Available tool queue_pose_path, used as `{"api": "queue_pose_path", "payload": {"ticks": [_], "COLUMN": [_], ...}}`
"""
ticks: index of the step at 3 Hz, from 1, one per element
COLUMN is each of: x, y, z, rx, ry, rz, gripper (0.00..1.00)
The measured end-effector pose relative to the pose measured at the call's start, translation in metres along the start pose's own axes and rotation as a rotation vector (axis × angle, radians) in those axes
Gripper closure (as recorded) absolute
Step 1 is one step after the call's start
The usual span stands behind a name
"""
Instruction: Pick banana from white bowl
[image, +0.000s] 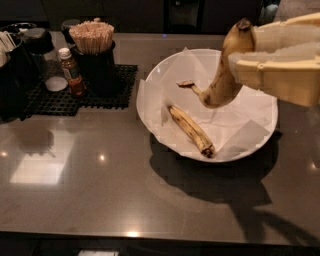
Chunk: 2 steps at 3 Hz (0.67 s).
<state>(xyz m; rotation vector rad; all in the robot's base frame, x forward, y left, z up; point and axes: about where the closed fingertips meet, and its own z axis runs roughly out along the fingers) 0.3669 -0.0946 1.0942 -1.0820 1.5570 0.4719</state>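
The banana (224, 75), thick, curved and speckled, hangs above the white bowl (165, 70) with its thin stem pointing left and slightly up. My gripper (243, 50) comes in from the upper right and is shut on the banana's upper end, its cream fingers (270, 75) pressing either side. The banana is clear of the paper lining. A slimmer, straighter banana (191, 130) with a dark end still lies in the bowl on the crinkled paper.
At the left, a black mat (80, 95) carries a black cup of wooden stir sticks (92, 37), a small sauce bottle (71, 71) and dark containers (20, 60). The bowl stands on a glossy grey counter (100, 190) whose front edge runs along the bottom.
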Motion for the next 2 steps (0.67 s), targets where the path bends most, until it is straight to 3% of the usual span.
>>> {"api": "queue_pose_path", "payload": {"ticks": [1,2], "x": [-0.0361,-0.0361], "y": [0.0072,0.0072], "z": [-0.0099,-0.0099], "rx": [-0.045,-0.045], "ry": [-0.171,-0.171], "rz": [-0.060,-0.060], "gripper": [1.00,1.00]}}
